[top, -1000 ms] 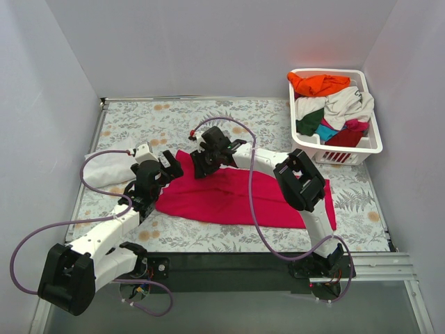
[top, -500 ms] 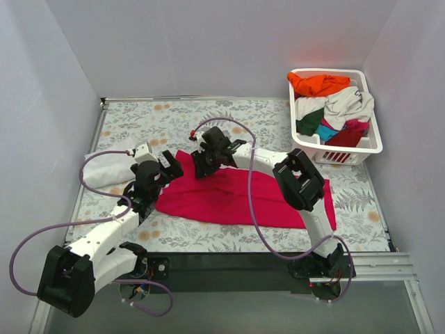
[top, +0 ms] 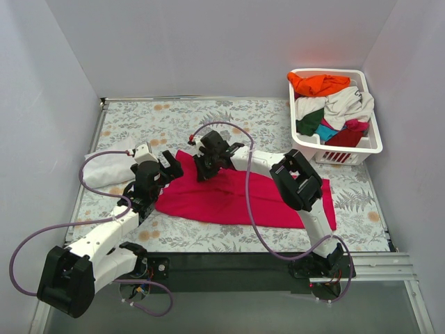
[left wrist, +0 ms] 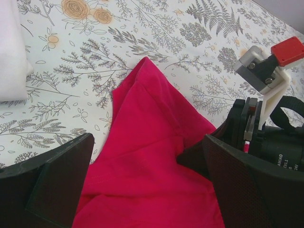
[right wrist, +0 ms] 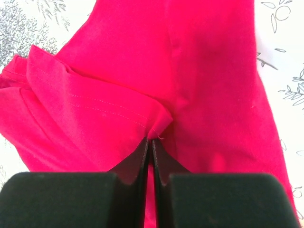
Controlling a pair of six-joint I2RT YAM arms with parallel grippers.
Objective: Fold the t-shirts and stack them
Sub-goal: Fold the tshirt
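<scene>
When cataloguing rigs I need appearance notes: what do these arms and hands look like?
The left arm and right arm have white shells with black joint housings. A thin purple cable loops along each. The left hand and right hand carry black wedge-shaped fingers; a red tab tops a grey bracket by the right hand.

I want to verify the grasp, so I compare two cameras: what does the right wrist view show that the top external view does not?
Only the right wrist view: the right gripper shut, pinching a raised fold of the crimson-pink t-shirt. Only the top external view: the white basket holding more shirts, the white t-shirt at the left, the open left gripper. Both: that t-shirt on the floral table.
</scene>
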